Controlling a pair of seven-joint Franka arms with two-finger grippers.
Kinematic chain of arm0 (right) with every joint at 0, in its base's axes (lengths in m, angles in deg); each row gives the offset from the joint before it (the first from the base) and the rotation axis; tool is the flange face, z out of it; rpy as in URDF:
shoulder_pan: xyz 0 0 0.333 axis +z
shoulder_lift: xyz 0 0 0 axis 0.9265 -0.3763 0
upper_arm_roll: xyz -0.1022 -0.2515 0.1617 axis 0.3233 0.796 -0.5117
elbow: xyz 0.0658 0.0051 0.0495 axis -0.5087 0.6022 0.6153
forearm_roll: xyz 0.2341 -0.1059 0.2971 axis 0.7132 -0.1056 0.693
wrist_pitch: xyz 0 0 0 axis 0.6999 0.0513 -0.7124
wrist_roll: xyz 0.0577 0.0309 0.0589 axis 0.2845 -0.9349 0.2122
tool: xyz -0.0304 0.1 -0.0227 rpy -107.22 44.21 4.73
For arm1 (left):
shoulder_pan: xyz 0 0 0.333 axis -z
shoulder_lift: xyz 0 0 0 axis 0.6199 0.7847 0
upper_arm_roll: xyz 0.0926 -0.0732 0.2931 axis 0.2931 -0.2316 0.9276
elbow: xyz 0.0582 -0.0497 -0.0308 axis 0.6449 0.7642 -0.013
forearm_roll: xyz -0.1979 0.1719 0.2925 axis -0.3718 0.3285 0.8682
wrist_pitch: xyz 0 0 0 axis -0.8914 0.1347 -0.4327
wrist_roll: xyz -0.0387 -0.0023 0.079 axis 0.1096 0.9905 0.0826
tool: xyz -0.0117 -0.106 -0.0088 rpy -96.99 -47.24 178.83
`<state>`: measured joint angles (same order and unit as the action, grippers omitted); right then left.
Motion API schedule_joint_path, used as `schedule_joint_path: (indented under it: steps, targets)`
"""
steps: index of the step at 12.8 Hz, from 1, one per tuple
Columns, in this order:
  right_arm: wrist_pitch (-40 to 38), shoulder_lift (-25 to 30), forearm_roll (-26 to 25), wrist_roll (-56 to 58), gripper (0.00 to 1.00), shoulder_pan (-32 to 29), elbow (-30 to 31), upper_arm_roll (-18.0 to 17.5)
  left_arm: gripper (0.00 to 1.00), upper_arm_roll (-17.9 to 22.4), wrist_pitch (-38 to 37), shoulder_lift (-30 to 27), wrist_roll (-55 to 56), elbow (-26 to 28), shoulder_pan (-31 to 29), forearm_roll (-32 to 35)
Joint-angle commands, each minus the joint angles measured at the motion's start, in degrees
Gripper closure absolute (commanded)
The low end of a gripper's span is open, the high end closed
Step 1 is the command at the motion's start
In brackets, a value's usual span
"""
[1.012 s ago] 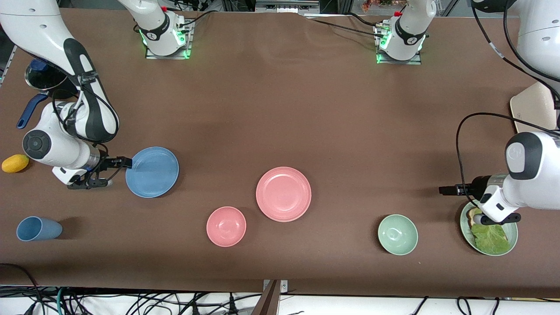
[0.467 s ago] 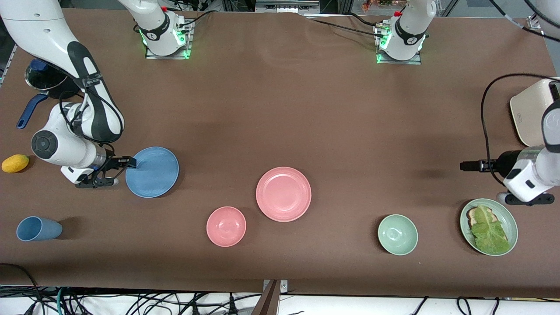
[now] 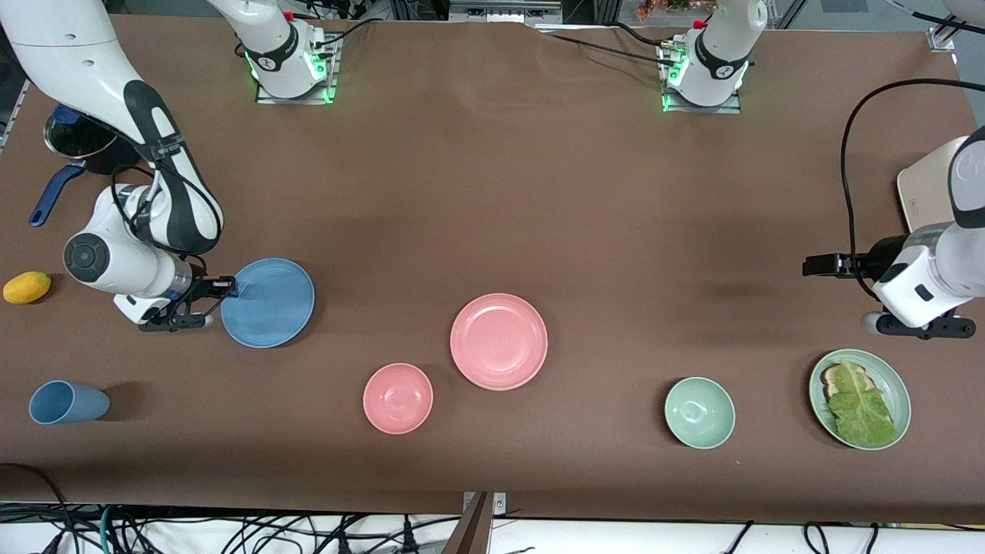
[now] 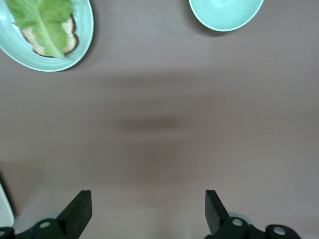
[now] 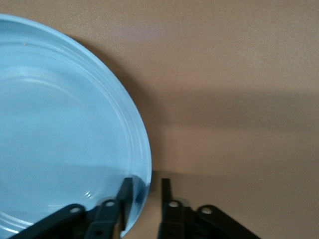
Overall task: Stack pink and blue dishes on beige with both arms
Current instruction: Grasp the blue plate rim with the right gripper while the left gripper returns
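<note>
The blue plate (image 3: pixel 268 302) lies flat toward the right arm's end of the table. My right gripper (image 3: pixel 229 287) sits low at its rim and is open by a narrow gap. In the right wrist view one finger (image 5: pixel 127 196) is over the blue plate (image 5: pixel 60 129), the other finger (image 5: pixel 165 196) just outside the rim. The pink plate (image 3: pixel 499 341) lies near the table's middle. My left gripper (image 3: pixel 817 265) hangs over bare table, its fingers (image 4: pixel 79 209) wide open and empty. No beige plate shows.
A pink bowl (image 3: pixel 398 398) lies beside the pink plate, nearer the camera. A green bowl (image 3: pixel 699 412) and a pale green plate with bread and lettuce (image 3: pixel 893 377) lie toward the left arm's end. Blue cup (image 3: pixel 68 402), yellow fruit (image 3: pixel 27 287), pan (image 3: pixel 77 138), cream rounded object (image 3: pixel 927 192).
My left gripper has risen off the lettuce plate and moved toward the robots' bases. My right gripper has edged a little onto the blue plate's rim. The plates have not moved.
</note>
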<state>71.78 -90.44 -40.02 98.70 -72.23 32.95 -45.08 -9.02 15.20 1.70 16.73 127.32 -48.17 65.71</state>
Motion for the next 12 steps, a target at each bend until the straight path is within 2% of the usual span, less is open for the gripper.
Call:
schedule_joint_path:
  steps: [1,3,5,7,9,12]
  targets:
    - [0.41,0.28,1.11,1.19,1.0,-0.33,-0.1,-0.4,0.0,6.34,0.4,-9.72,-0.45,8.16,4.57,-2.8]
    - [-0.29,0.63,1.03,1.36,1.0,-0.33,-1.41,-0.49,0.0,10.65,0.41,-13.52,-0.45,10.2,8.44,-2.89]
    - [-9.11,1.16,1.02,1.28,1.0,-0.15,-7.7,-1.18,0.0,13.47,0.41,-16.33,-0.28,11.95,12.31,-2.8]
    - [-20.98,1.16,1.11,1.19,1.0,-0.07,-17.2,-1.98,0.0,13.92,0.58,-18.62,-1.15,12.93,12.33,-3.32]
    - [-27.95,1.86,1.02,0.75,1.0,0.02,-23.36,-4.17,0.0,14.01,2.24,-19.68,-0.98,13.02,12.59,-4.12]
    - [-31.58,3.0,1.37,-4.06,1.0,0.2,-25.94,-8.56,0.0,14.62,11.98,-20.73,-1.33,17.22,12.59,-4.21]
